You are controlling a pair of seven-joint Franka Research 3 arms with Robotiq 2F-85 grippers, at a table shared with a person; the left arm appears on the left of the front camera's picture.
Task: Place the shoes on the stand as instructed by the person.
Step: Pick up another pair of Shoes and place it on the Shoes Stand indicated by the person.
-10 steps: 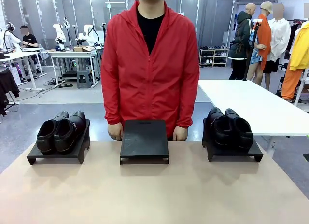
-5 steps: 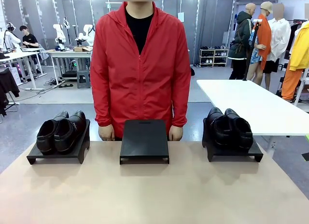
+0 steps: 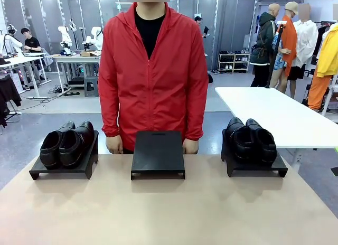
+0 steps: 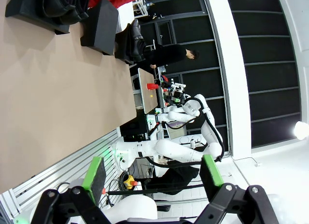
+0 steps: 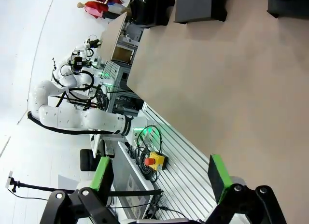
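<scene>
The person [image 3: 153,71] in a red jacket stands at the far side of the table, hands hanging just behind an empty black middle stand [image 3: 158,154]. One pair of black shoes [image 3: 66,143] rests on the left stand [image 3: 37,172]. Another pair of shoes [image 3: 252,141] rests on the right stand [image 3: 259,168]. My left gripper [image 4: 152,172] is open and holds nothing, well back from the stands; the left pair of shoes [image 4: 58,4] and the middle stand [image 4: 99,26] lie far off in its view. My right gripper [image 5: 160,175] is open and holds nothing too, with the middle stand [image 5: 193,7] far ahead.
The tan table [image 3: 169,213] is bare between the stands and the near edge. A white table [image 3: 274,115] stands behind at the right. The right arm [image 4: 169,149] shows in the left wrist view, the left arm [image 5: 77,118] in the right wrist view.
The person has shifted slightly left, hands still by the middle stand. The shoes and stands have not moved.
</scene>
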